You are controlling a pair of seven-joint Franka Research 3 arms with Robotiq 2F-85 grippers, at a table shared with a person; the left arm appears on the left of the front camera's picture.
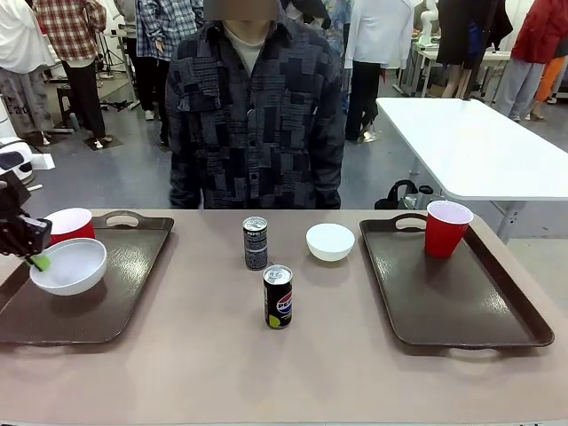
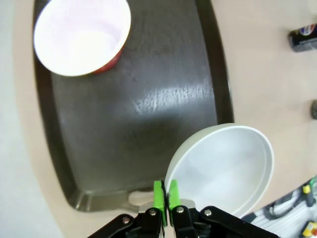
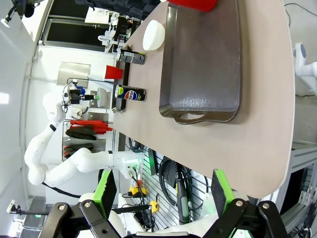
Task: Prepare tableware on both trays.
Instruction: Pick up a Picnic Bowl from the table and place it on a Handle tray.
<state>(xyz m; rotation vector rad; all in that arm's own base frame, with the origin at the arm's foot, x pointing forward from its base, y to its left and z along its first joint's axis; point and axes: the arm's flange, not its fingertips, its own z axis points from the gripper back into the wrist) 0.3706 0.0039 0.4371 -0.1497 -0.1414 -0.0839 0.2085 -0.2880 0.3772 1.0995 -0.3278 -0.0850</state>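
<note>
Front: left gripper at the far left, green pads pinched on the near-left rim of a white bowl over the left tray. Can't tell if the bowl sits on the tray or hangs just above it. Left cup stands upright in that tray's far corner, just behind the bowl. Mid-table: dark can, with the Pepsi can nearer the robot, both upright and apart. Second bowl is on the table between the dark can and the right tray. Right cup stands upright in the right tray's far corner. A person stands at the far side.

Left wrist: pads are clamped together on the bowl rim. The bowl overlaps the tray edge. The cup is at the tray's other end, and the Pepsi can is off on the table.

Right wrist: right gripper has its fingers spread wide and holds nothing, off the table's end past the right tray. Second bowl and both cans are beyond the tray.
</note>
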